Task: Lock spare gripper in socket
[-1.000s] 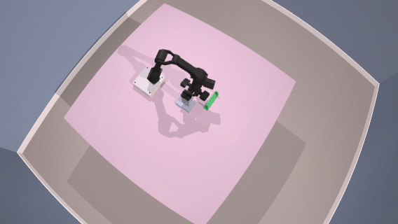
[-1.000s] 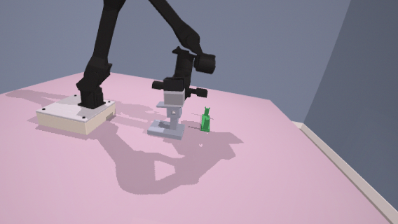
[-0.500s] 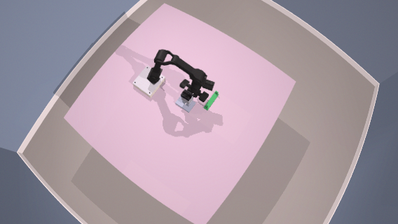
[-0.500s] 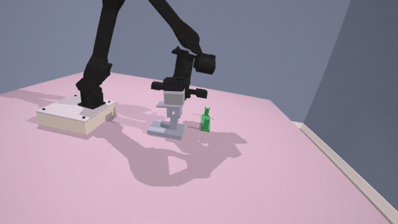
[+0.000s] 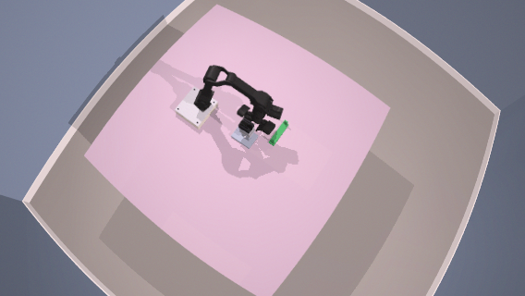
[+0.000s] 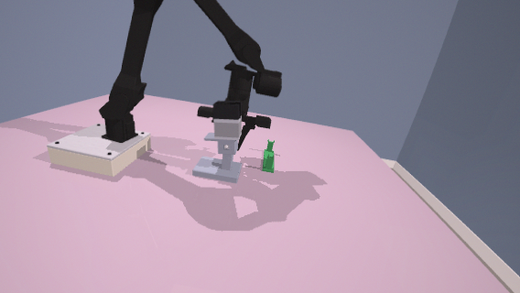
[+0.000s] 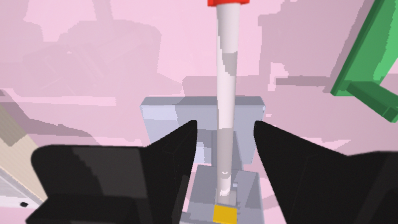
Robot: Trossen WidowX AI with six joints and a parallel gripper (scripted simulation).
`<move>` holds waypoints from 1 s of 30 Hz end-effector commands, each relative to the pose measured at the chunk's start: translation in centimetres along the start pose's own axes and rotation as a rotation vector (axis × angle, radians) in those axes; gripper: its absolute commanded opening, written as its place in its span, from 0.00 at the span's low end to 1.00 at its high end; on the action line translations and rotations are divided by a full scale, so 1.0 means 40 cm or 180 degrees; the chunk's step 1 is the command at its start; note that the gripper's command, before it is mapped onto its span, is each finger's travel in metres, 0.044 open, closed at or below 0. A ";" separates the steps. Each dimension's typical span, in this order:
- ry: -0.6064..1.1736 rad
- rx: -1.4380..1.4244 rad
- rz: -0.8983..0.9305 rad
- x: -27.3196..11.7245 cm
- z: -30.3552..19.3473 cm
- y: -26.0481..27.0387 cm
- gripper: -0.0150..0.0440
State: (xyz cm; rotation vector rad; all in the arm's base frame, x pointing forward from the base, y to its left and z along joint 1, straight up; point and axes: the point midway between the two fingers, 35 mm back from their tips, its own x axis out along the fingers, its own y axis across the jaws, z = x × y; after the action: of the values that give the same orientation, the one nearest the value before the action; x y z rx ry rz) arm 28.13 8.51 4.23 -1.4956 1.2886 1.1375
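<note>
The grey mount (image 5: 239, 137) (image 6: 208, 168) (image 7: 160, 119) stands upright. The spare gripper (image 5: 246, 126) (image 6: 227, 128), a pale block with a black top, sits over its socket (image 6: 222, 145) (image 7: 206, 186). The white lock pin (image 7: 227, 90) has a red head (image 7: 228, 2); its shaft runs to the socket face. A small pale spot shows on the socket's other side in the exterior view; whether it is the pin's tip cannot be told. My gripper (image 7: 225, 126) is partly open, one finger on each side of the shaft, with visible gaps. The mount partly hides my fingers in the exterior view.
A green stand (image 5: 278, 133) (image 6: 268, 161) (image 7: 372, 50) with raised ends is close beside the mount. The arm's white base plate (image 5: 189, 111) (image 6: 82, 144) is on the mount's other side. A yellow patch (image 7: 225, 215) shows below the pin's lower end.
</note>
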 end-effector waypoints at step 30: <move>0.0033 -0.0085 0.0035 -0.159 0.072 0.009 0.59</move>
State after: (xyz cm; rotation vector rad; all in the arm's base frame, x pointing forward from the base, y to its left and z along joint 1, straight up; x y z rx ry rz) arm 27.14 12.20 9.03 -1.5201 1.2951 1.1600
